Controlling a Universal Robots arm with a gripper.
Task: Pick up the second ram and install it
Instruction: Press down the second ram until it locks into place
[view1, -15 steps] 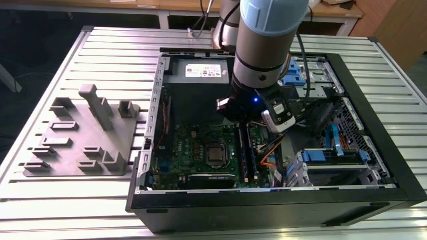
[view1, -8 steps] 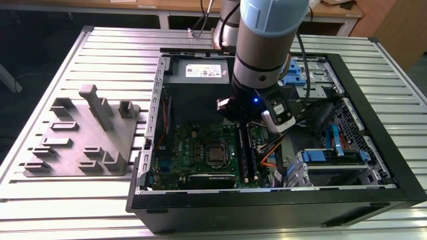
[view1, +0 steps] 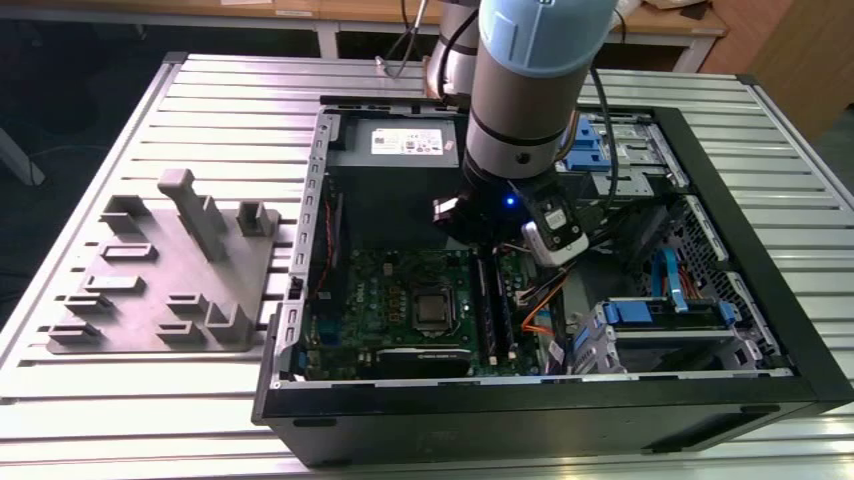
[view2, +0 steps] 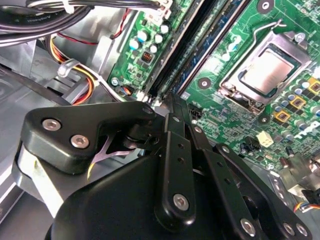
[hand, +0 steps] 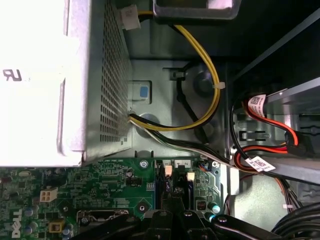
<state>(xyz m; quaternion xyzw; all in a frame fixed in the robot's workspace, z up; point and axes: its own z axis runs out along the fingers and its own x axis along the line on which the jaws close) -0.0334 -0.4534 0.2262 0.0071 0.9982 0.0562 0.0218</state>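
My gripper (view1: 493, 250) reaches down inside the open computer case (view1: 534, 402), at the far end of the black memory slots (view1: 497, 305). In both wrist views its fingertips are closed together, gripper (view2: 169, 100) (hand: 173, 216) sitting right over that end of the slots. A long thin dark strip, the second ram (view2: 194, 46), stands on edge in a slot and runs away from the fingertips. I cannot tell whether the tips touch it. Nothing hangs between the fingers.
A grey plastic fixture (view1: 160, 290) with upright posts lies on the slatted table at the exterior view's left. Beside the slots is the processor socket (view2: 267, 70). The power supply box (hand: 35, 80), yellow and black cables (hand: 202, 115) and a drive cage (view1: 667, 325) crowd the case.
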